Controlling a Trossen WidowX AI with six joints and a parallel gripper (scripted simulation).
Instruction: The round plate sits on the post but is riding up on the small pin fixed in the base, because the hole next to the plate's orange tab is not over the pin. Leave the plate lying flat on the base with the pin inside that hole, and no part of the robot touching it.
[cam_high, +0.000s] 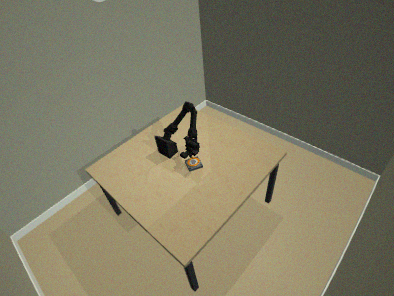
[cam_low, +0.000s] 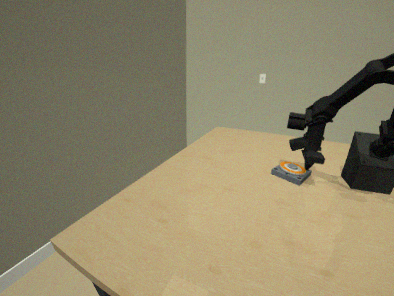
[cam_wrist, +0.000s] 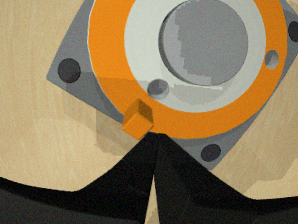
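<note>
The round plate (cam_high: 189, 162) (cam_low: 286, 169) (cam_wrist: 107, 40), orange with a pale centre, sits around the grey post (cam_wrist: 207, 42) on the square grey base (cam_low: 286, 176) (cam_wrist: 72, 45). Its orange tab (cam_wrist: 138, 122) is at the near rim in the wrist view. The hole beside the tab (cam_wrist: 158, 89) looks grey inside; whether the pin is in it, I cannot tell. The plate's tilt is too slight to judge. My gripper (cam_high: 193, 157) (cam_low: 307, 168) (cam_wrist: 155, 141) is shut and empty, its tips at the plate's near rim, just right of the tab in the wrist view, perhaps touching.
A second hole (cam_wrist: 271, 59) shows in the plate's right side. Dark round spots (cam_wrist: 69, 70) (cam_wrist: 210, 152) mark the base's corners. The base lies on the wooden table (cam_high: 185, 215) (cam_low: 200, 235), close in front of the arm's black mount (cam_high: 166, 146) (cam_low: 369, 167).
</note>
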